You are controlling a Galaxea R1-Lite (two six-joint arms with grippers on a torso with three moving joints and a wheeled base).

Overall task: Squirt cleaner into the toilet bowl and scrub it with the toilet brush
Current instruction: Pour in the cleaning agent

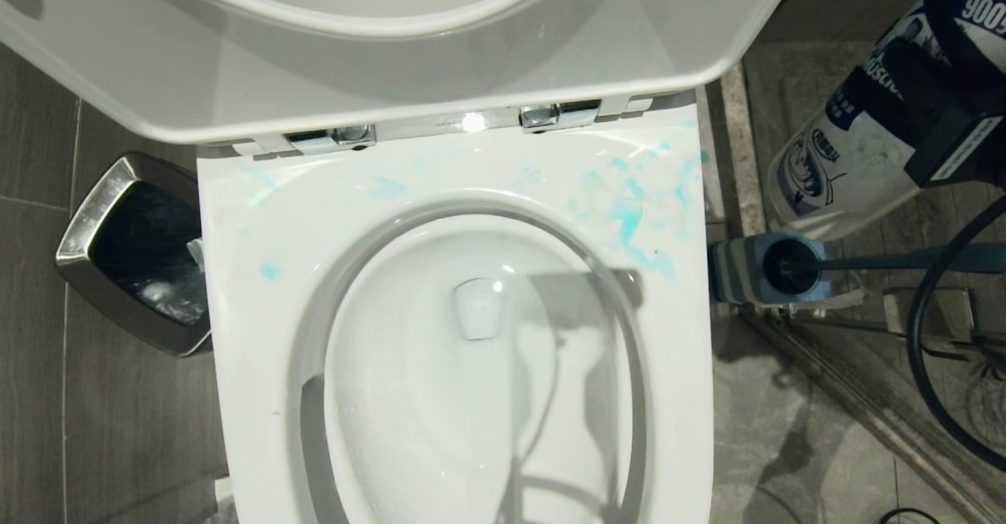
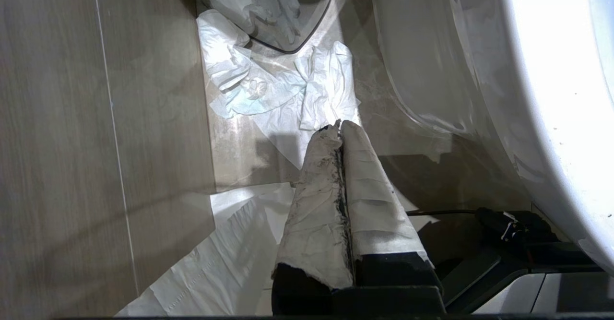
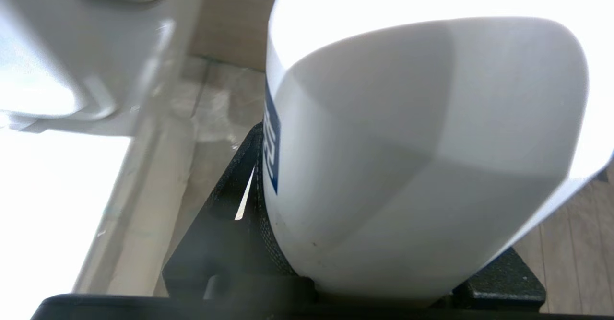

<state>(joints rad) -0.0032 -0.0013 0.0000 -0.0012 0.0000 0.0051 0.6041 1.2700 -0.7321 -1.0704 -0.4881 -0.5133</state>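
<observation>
The white toilet bowl (image 1: 409,414) fills the middle of the head view, with its seat and lid (image 1: 393,60) raised. Teal-blue smears (image 1: 629,218) mark the back right of the rim. At the upper right, beside the toilet, my right gripper (image 1: 931,115) is shut on the white cleaner bottle (image 1: 841,163), which fills the right wrist view (image 3: 407,142) between the black fingers (image 3: 230,200). The toilet brush's black head (image 1: 786,266) sits in its blue-grey holder (image 1: 735,272), and the handle (image 1: 904,259) runs off to the right. My left gripper (image 2: 339,127) is shut and paper-wrapped, low beside the toilet's base.
A steel waste bin (image 1: 102,218) with a black liner stands left of the toilet. Crumpled white tissue (image 2: 268,85) lies on the floor ahead of the left gripper. A black cable (image 1: 923,367) loops over the floor at the right, near a stone step (image 1: 739,155).
</observation>
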